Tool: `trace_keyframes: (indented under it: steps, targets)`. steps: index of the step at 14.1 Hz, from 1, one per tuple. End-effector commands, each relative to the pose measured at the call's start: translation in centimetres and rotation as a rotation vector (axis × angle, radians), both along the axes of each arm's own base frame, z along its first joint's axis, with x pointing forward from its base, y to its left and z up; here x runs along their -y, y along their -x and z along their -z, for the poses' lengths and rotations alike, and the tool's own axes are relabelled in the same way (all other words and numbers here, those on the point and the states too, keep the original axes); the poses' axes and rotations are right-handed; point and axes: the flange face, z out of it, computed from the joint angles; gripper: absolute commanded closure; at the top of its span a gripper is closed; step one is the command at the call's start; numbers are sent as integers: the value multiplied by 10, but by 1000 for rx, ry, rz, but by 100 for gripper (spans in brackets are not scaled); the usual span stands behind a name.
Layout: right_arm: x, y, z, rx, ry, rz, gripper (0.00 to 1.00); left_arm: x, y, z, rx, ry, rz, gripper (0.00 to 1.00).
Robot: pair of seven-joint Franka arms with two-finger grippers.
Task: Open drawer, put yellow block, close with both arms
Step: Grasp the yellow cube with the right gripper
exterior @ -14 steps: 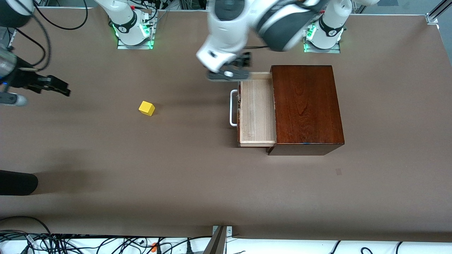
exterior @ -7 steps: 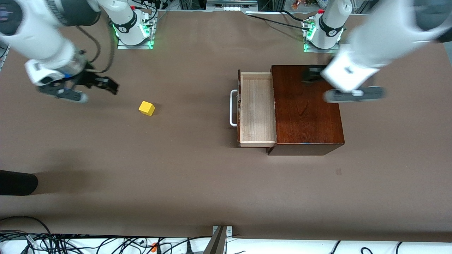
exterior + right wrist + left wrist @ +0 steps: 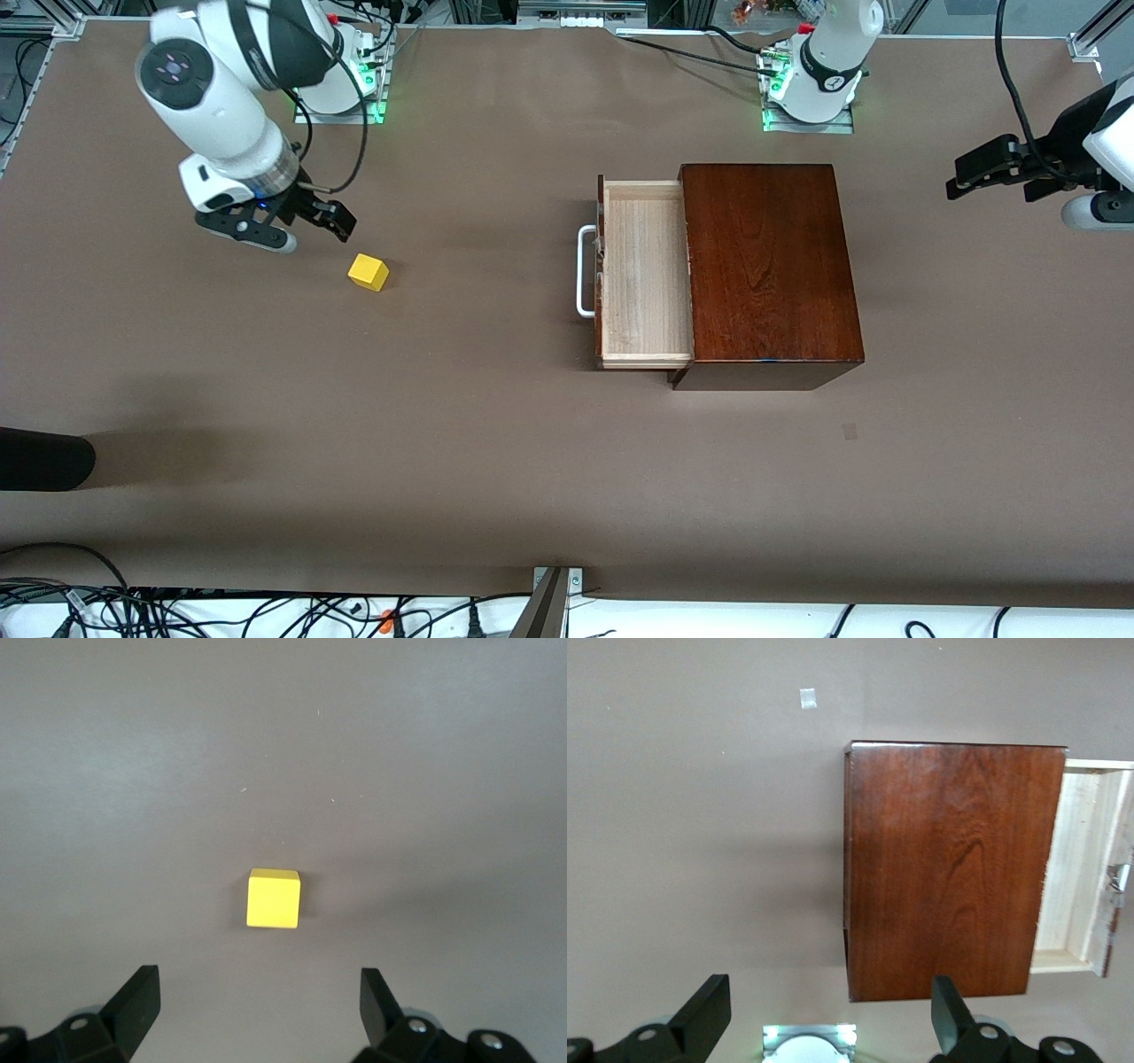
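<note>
Beside the yellow block (image 3: 368,271), right gripper (image 3: 282,229) spread wide, empty; centre over block, descend straight, pinch flat faces; left gripper (image 3: 997,168) likewise gaping, waiting; drawer (image 3: 645,273) already open.

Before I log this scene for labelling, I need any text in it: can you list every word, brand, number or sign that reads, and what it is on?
No legible text in any view.
Left arm's base: a small dark round mark, too small to read.
Right arm: a round dark cap with faint marks, unreadable.
Wooden box, drawer, yellow block: plain, no print.
Table: a small pale patch near the box, blank.
</note>
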Motion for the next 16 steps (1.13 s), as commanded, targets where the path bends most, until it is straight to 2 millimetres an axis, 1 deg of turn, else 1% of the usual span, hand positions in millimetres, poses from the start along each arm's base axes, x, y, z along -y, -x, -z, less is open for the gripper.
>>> trace_keyframes:
  steps: [1, 2, 3, 4, 5, 7, 10, 12, 13, 14, 15, 16]
  targets:
    - [12, 16, 62, 43, -29, 18, 0, -3, 33, 35, 34, -47, 21, 0]
    - [13, 18, 87, 44, -45, 19, 0, -3, 34, 41, 37, -49, 20, 0]
    - [16, 17, 111, 46, -64, 27, 0, -3, 31, 44, 43, -48, 18, 0]
    - [17, 16, 132, 47, -81, 32, 0, -4, 26, 47, 53, -45, 17, 0]
    - [17, 17, 148, 42, -91, 35, 0, -4, 24, 49, 55, -43, 17, 0]
    - [17, 18, 167, 38, -105, 35, 0, -4, 21, 47, 62, -43, 3, 0]
    - [18, 17, 187, 48, -122, 42, 0, -6, 11, 52, 75, -38, -5, 0]
    - [18, 16, 197, 61, -133, 40, 2, -11, -4, 52, 76, -23, -8, 0]
    - [17, 16, 201, 58, -132, 31, 33, -16, -9, 47, 89, -19, -7, 0]
    - [18, 15, 200, 59, -130, 19, 74, -17, -10, 42, 97, -9, -12, 0]
    - [17, 15, 200, 58, -129, 14, 97, -15, -10, 43, 91, -9, -12, 0]
    - [19, 13, 197, 68, -127, 0, 100, -11, -8, 42, 80, -14, -6, 0]
